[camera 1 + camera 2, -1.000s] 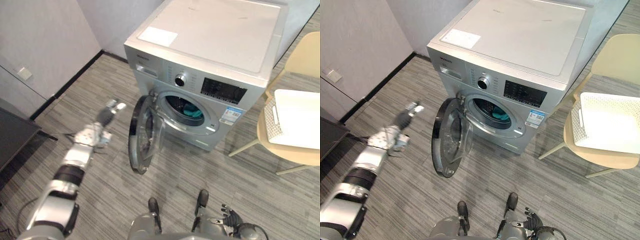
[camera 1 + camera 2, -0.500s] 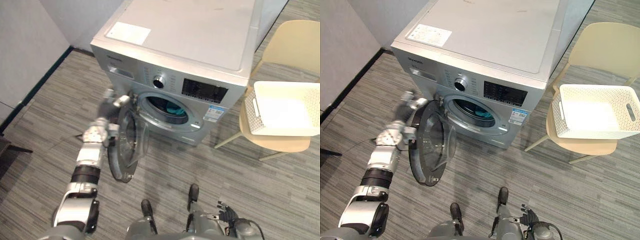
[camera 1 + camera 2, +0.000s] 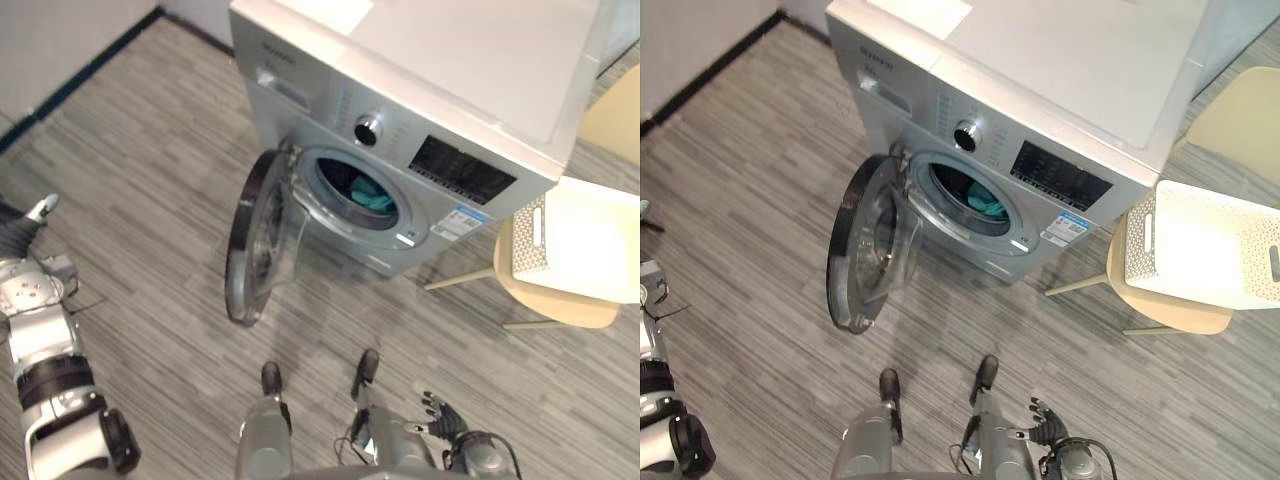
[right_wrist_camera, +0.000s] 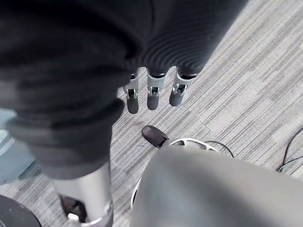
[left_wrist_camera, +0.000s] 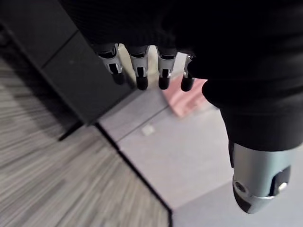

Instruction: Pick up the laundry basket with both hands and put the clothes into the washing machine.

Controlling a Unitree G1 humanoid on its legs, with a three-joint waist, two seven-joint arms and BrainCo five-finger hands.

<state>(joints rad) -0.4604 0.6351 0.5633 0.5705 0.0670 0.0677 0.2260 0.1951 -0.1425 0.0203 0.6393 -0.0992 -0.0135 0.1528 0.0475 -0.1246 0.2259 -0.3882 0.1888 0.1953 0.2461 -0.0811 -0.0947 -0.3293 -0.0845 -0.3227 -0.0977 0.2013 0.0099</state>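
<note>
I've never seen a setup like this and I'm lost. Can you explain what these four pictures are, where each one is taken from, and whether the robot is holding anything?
This is a humanoid robot with two arms, looking down at a laundry corner. The two wide pictures come from a pair of cameras in its head, set side by side, so they show one scene. A washing machine stands on the floor with its round door swung open and teal clothes in the drum. Beside it, a white basket sits on a pale chair; it looks empty. The two close pictures come from cameras on the wrists, each looking along its own hand. The left hand is out to the robot's left, fingers straight, holding nothing. The right hand hangs low at the robot's side, fingers relaxed, also empty.
</note>
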